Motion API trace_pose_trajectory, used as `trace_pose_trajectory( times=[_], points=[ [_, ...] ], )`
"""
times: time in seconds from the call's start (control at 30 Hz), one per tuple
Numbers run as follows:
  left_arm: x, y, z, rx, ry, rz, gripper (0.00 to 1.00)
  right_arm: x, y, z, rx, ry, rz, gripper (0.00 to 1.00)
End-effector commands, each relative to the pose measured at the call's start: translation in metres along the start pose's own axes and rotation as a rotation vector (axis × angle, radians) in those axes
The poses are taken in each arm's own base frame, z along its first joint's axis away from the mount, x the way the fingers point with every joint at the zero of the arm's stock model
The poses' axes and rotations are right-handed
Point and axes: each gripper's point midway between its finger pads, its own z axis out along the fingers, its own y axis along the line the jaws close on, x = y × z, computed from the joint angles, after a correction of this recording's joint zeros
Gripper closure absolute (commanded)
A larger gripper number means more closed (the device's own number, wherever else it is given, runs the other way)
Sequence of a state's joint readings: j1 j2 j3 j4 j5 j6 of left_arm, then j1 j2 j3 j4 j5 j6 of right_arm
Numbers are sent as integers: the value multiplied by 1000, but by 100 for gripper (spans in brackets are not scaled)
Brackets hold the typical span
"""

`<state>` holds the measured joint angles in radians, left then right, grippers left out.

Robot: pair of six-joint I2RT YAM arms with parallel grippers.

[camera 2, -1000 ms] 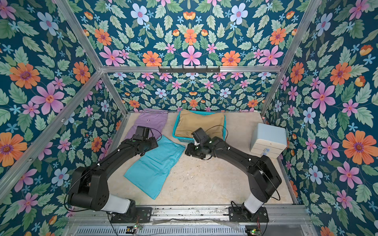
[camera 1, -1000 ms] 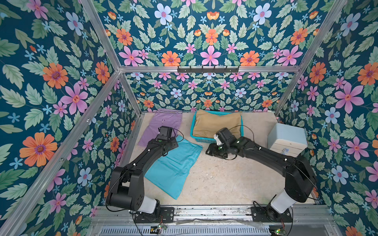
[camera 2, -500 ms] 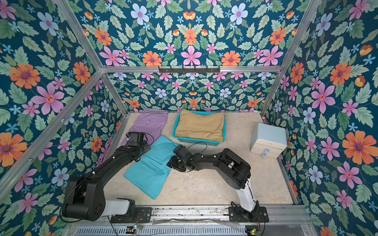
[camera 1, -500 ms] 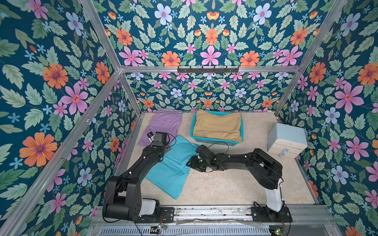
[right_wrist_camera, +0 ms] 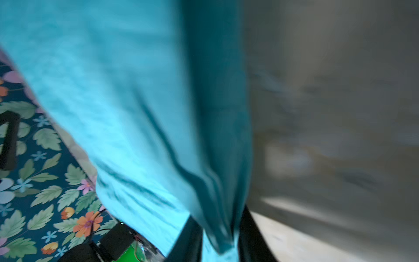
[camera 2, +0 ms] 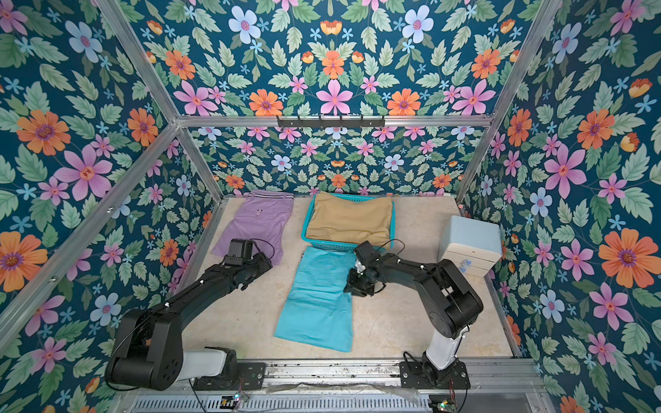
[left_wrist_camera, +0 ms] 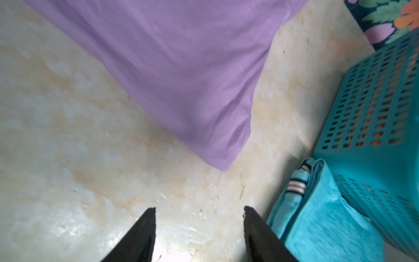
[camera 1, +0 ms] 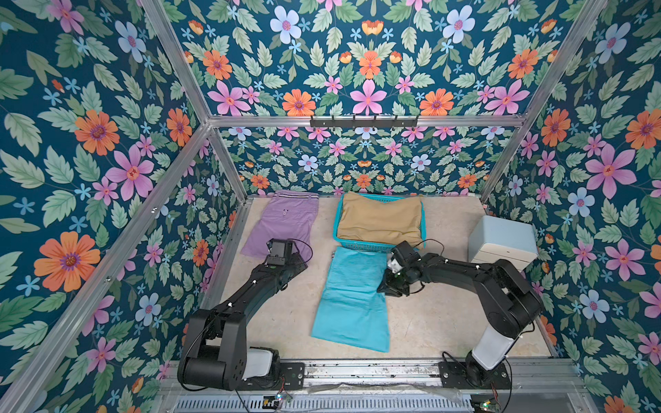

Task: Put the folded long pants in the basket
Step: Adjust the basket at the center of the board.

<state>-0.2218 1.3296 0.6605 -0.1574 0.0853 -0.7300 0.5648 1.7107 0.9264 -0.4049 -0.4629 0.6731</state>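
Right gripper (right_wrist_camera: 221, 246): it is closed on the side edge of the turquoise pants (camera 1: 352, 300). Cloth is seen pinched between its two fingers.
Turquoise pants: a second ago they were lying slanted. Now they have been pulled straight, and one short end is touching the front wall of the basket (camera 1: 361, 246).
Left gripper (left_wrist_camera: 199, 226): it is held open over the bare table (left_wrist_camera: 90, 136), beside the basket, near a corner of the lilac pants (camera 1: 282, 225). Nothing is held.
Inside the basket: the khaki pants (camera 1: 381, 218) are on top. Some orange cloth (left_wrist_camera: 376, 143) is seen through the holes.
What it means: two pairs are left outside. The turquoise pair is lined up and gripped, so it will likely be let go next.
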Motion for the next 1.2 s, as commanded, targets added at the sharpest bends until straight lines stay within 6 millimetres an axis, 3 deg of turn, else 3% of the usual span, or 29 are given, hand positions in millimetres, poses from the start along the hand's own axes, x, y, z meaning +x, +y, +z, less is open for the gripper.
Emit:
trace_pose_trajectory(
  times=[0.0, 0.13, 0.27, 0.37, 0.53, 0.63, 0.7, 0.77, 0.83, 1.0, 1.1, 1.17],
  points=[
    [38, -13, 4, 111, 106, 14, 34, -4, -52, -26, 206, -32, 19, 56],
    [92, -11, 7, 134, 213, 65, 35, -56, -55, -45, 229, -176, 86, 54],
    [121, -13, 2, 138, 252, 111, 35, -102, -32, -38, 202, -220, 75, 56],
    [118, -15, -6, 143, 225, 127, 35, -119, -2, -23, 134, -220, 37, 58],
    [80, -24, -24, 106, 91, 197, 30, -132, 42, 2, 117, -210, -118, 57],
    [66, -38, -32, 118, 63, 236, 30, -126, 68, 9, 104, -193, -241, 57],
    [58, -45, -36, 119, 50, 253, 29, -122, 76, 2, 109, -209, -293, 56],
    [48, -55, -40, 132, 34, 279, 29, -119, 74, -15, 127, -258, -302, 53],
    [46, -72, -41, 189, 43, 319, 30, -112, 72, -41, 138, -318, -314, 43],
    [76, -124, -34, 452, 182, 387, 37, -68, 43, -102, 133, -446, -228, 34],
    [94, -135, -22, 485, 225, 409, 40, -32, 4, -115, 159, -449, -113, 33],
    [101, -133, -10, 446, 247, 414, 43, -1, -25, -110, 162, -395, -34, 33]
  ],
)
